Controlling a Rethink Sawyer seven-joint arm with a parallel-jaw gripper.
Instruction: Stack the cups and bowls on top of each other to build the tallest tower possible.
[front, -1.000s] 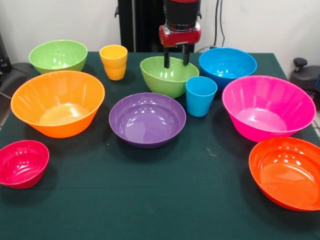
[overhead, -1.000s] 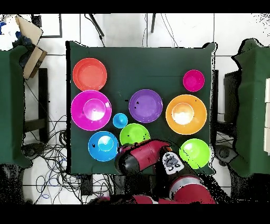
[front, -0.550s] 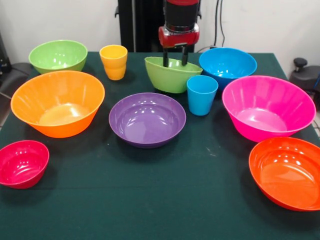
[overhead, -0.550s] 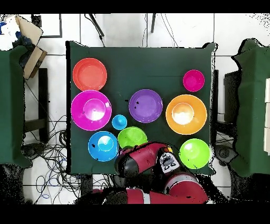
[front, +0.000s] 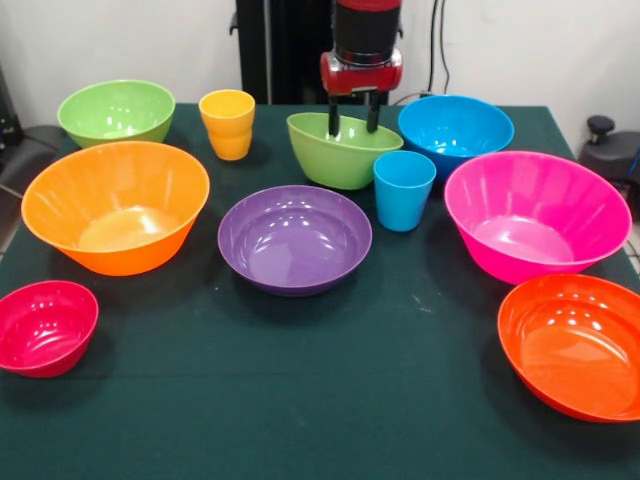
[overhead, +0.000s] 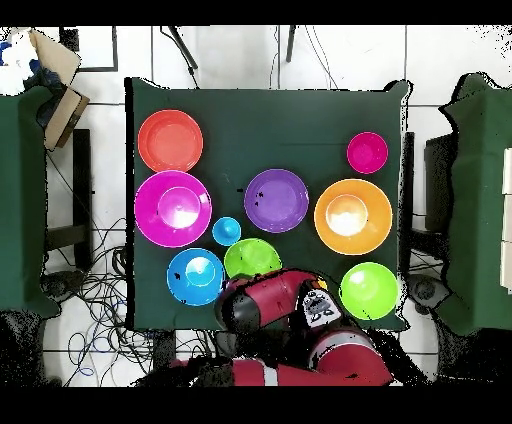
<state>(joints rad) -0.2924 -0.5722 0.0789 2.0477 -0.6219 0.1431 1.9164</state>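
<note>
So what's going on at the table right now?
The robot's tool is open, with both fingers inside a green bowl, and the bowl sits tilted, its far side raised. Nothing is stacked yet. The purple bowl, large orange bowl, pink bowl, blue bowl, red-orange bowl, small crimson bowl, second green bowl, yellow-orange cup and light blue cup all stand singly on the table.
</note>
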